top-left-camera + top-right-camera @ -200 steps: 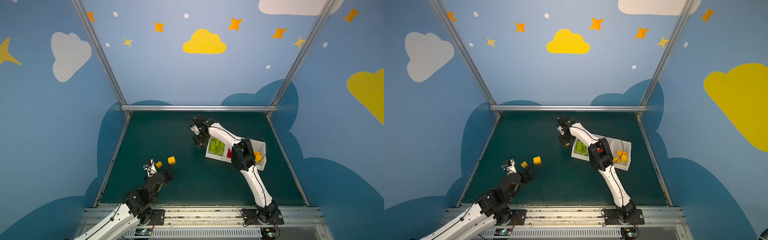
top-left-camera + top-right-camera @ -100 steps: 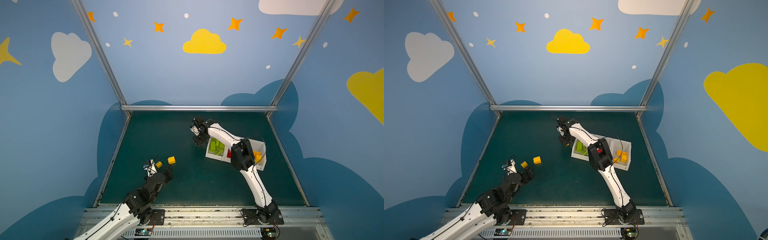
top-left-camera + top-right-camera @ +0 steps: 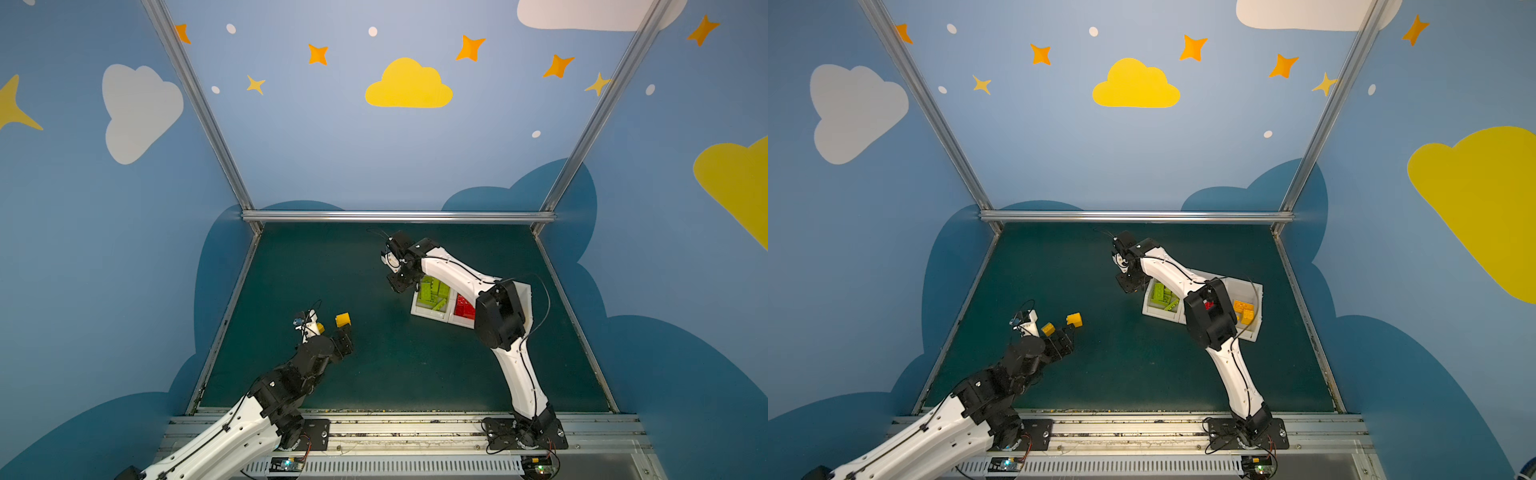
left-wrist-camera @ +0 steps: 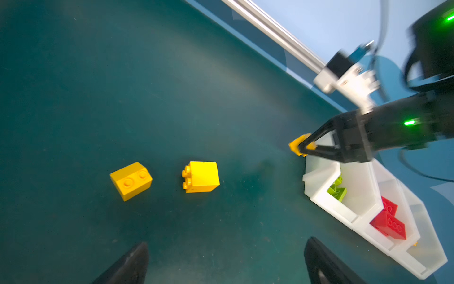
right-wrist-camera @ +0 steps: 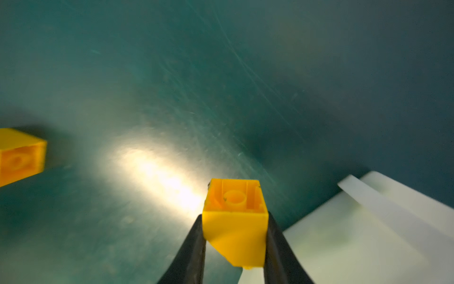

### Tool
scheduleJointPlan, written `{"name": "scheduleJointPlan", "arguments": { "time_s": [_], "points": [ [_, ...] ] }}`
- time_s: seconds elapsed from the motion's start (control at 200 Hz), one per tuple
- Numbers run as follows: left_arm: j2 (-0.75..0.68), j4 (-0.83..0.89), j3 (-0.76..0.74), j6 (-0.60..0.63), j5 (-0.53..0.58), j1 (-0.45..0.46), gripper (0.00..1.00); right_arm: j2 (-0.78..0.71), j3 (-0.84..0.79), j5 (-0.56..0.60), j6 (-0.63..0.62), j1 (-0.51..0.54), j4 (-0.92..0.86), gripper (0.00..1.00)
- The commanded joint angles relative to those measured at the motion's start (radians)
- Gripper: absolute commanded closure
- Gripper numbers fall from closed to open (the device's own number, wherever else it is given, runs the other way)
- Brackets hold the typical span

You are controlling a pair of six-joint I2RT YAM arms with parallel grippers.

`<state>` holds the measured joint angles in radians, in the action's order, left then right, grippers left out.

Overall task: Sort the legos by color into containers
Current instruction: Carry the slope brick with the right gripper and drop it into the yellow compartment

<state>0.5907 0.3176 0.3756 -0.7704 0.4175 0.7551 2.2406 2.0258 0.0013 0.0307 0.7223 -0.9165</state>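
Observation:
My right gripper (image 5: 234,217) is shut on a yellow lego (image 5: 234,228) whose hollow underside faces the wrist camera. In both top views this gripper (image 3: 401,284) (image 3: 1128,286) sits at the far left corner of the containers (image 3: 424,312) (image 3: 1258,299). The containers hold green legos (image 3: 432,293), red legos (image 3: 463,307) and yellow legos (image 3: 1244,309). My left gripper (image 4: 226,260) (image 3: 345,332) is open and empty, just short of two loose yellow legos on the mat. One of them is sloped (image 4: 131,181) and the other lies on its side (image 4: 201,176).
The green mat is bounded by metal rails (image 3: 397,216) and blue walls. In the right wrist view a white container wall (image 5: 344,233) lies close beside the held lego, and one loose yellow lego (image 5: 19,155) shows at the picture's edge.
The right gripper's jaws have closed on the yellow lego at the containers' corner. The left arm has moved a little forward and to the right, and the two loose yellow legos lie where they were.

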Motion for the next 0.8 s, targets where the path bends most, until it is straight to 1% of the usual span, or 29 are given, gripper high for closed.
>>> {"name": "scheduleJointPlan", "arguments": {
  "time_s": [0.0, 0.14, 0.29, 0.455, 0.646, 0.796],
  "points": [
    [0.081, -0.032, 0.059, 0.020, -0.037, 0.014, 0.03, -0.128, -0.075, -0.003, 0.033, 0.005, 0.051, 0.66],
    [0.178, -0.096, 0.100, 0.030, -0.027, 0.055, 0.03, -0.244, -0.188, 0.017, 0.055, -0.001, 0.061, 0.66],
    [0.302, -0.172, 0.151, 0.043, -0.033, 0.087, 0.02, -0.377, -0.333, 0.032, 0.091, -0.031, 0.061, 0.66],
    [0.453, -0.265, 0.214, 0.055, -0.097, 0.095, 0.02, -0.533, -0.506, 0.029, 0.150, -0.082, 0.093, 0.66],
    [0.607, -0.285, 0.328, 0.076, -0.158, 0.109, 0.02, -0.720, -0.716, -0.024, 0.238, -0.200, 0.148, 0.66],
    [0.687, -0.318, 0.378, 0.080, -0.199, 0.118, 0.02, -0.877, -0.877, -0.020, 0.318, -0.327, 0.215, 0.67]
  ]
}}
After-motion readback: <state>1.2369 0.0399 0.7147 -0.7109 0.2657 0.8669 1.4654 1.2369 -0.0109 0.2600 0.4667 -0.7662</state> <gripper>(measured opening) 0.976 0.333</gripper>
